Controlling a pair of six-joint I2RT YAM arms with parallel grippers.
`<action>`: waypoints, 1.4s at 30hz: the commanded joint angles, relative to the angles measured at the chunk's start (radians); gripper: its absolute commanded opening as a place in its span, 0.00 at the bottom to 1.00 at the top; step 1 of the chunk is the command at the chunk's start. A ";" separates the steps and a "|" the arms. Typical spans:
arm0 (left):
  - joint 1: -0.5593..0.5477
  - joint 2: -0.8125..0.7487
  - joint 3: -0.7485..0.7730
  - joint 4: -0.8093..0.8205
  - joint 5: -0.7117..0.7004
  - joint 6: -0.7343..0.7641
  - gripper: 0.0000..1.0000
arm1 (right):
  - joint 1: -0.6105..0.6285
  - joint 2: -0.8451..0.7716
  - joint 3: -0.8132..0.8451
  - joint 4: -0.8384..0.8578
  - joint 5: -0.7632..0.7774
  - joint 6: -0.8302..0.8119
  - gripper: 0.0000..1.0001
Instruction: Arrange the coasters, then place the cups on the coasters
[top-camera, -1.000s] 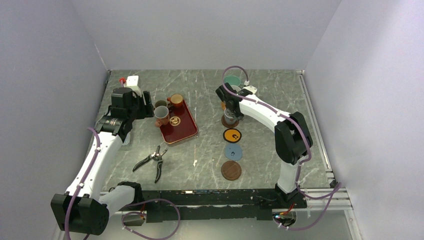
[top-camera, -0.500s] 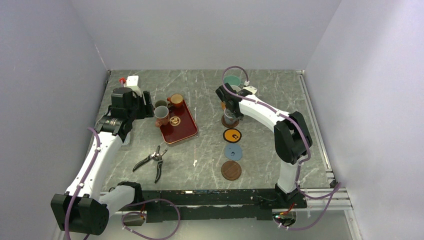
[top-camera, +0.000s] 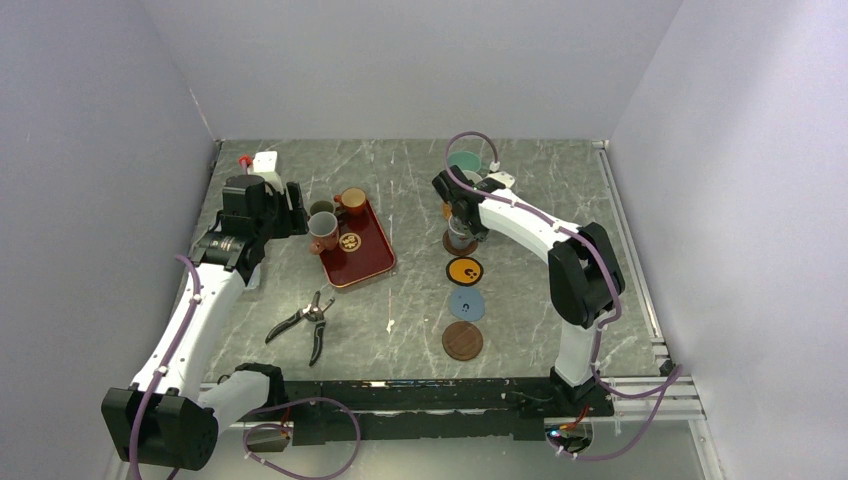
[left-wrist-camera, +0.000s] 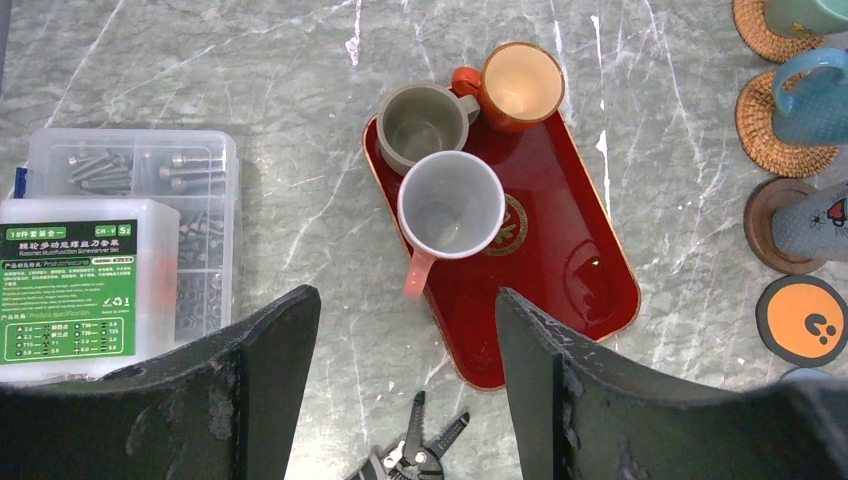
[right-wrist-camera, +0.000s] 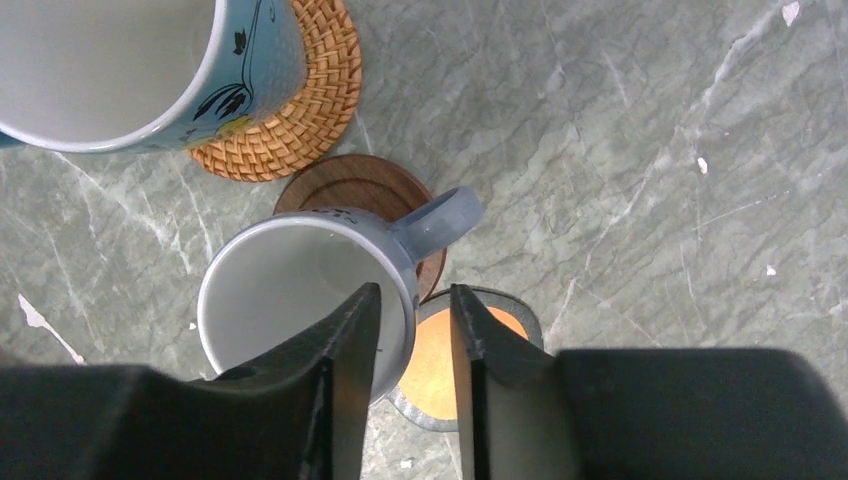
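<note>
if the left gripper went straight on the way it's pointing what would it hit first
Most likely the pink-handled white cup on the red tray, which sits ahead of the open left gripper; depth is unclear.

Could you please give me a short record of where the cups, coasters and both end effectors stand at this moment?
Cups on coasters: grey mug on dark brown coaster; blue mug on woven coaster; teal mug on second woven coaster
Cups on red tray: olive mug, orange-brown mug, pink-handled mug
Bare coasters: orange-faced coaster, blue coaster, brown coaster
Left end effector: open, empty, near the tray
Right end effector: jaws parted, astride the grey mug's rim
</note>
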 joint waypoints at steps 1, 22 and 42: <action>-0.001 -0.015 0.005 0.033 0.015 -0.006 0.71 | -0.007 -0.026 -0.006 0.044 -0.005 -0.022 0.40; -0.001 0.024 -0.013 0.065 0.098 -0.032 0.72 | -0.011 -0.278 -0.161 0.297 -0.197 -0.276 0.74; 0.048 0.268 -0.074 0.229 0.149 -0.353 0.71 | -0.364 -0.685 -0.497 0.645 -0.659 -0.727 0.97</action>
